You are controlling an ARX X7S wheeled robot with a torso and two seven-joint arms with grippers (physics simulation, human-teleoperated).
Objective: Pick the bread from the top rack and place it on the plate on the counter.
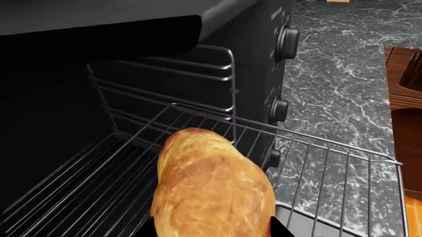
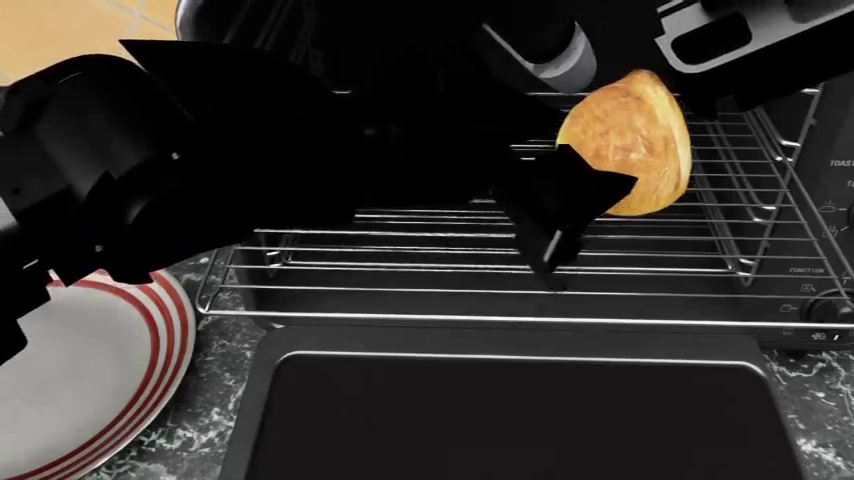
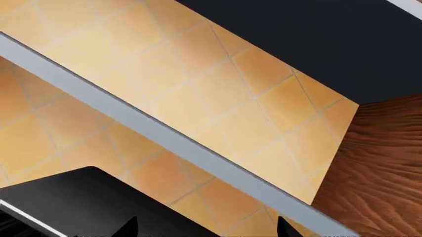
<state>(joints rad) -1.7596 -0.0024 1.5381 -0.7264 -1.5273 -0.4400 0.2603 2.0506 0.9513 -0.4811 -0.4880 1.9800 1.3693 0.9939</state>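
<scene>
You've got very little legible print here. On the toaster oven's control panel [image 2: 830,250], along its right edge in the head view, small white lettering reads "TOAS", cut off by the frame, and lower down "FUNCTION", with tiny icons too small to make out. In the left wrist view, the print above the upper knob [image 1: 287,41] is too blurred to read.
</scene>
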